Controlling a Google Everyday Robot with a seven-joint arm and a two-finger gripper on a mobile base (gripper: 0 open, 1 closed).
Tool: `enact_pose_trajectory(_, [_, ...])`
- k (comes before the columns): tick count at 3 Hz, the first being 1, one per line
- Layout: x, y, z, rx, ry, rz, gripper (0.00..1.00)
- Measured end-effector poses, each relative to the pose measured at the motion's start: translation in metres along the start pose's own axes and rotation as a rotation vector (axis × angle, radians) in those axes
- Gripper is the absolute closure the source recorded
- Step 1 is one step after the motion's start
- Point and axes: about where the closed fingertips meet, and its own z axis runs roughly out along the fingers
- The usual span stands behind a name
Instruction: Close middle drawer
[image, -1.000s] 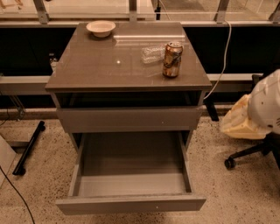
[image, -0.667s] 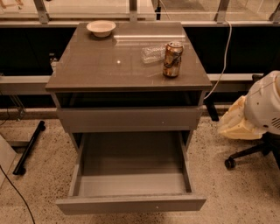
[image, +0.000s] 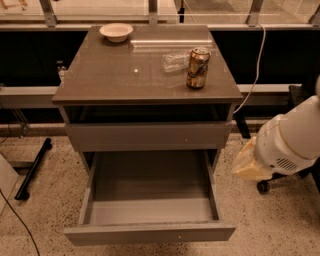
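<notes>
The middle drawer (image: 150, 233) is pulled far out of the grey cabinet (image: 100, 75) towards me. Its low flat front has a tiny pale dot right of centre, and its plain grey box (image: 150, 192) is empty. Above it, another low grey drawer front (image: 147, 135) stands slightly out, with a dark gap under the cabinet top. A white link of my arm (image: 292, 140) shows, at the right edge, beside the cabinet and level with the open drawer. The gripper itself is in view.
On the cabinet top stand a drinks can (image: 198, 68), a clear plastic piece (image: 175, 61) and a white bowl (image: 116, 32). A chair caster (image: 262, 187) lies right of the drawer. A black stand leg (image: 32, 169) lies left.
The white arm link has moved a little down and to the left, towards the cabinet. The drawers have not moved.
</notes>
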Motion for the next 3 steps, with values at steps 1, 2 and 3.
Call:
enact_pose_trajectory(1, [0.027, 0.020, 0.073, -0.085, -0.044, 0.088, 1.00])
enact_pose_trajectory(2, [0.046, 0.034, 0.130, -0.140, -0.118, 0.170, 1.00])
enact_pose_trajectory(3, [0.047, 0.034, 0.132, -0.142, -0.116, 0.173, 1.00])
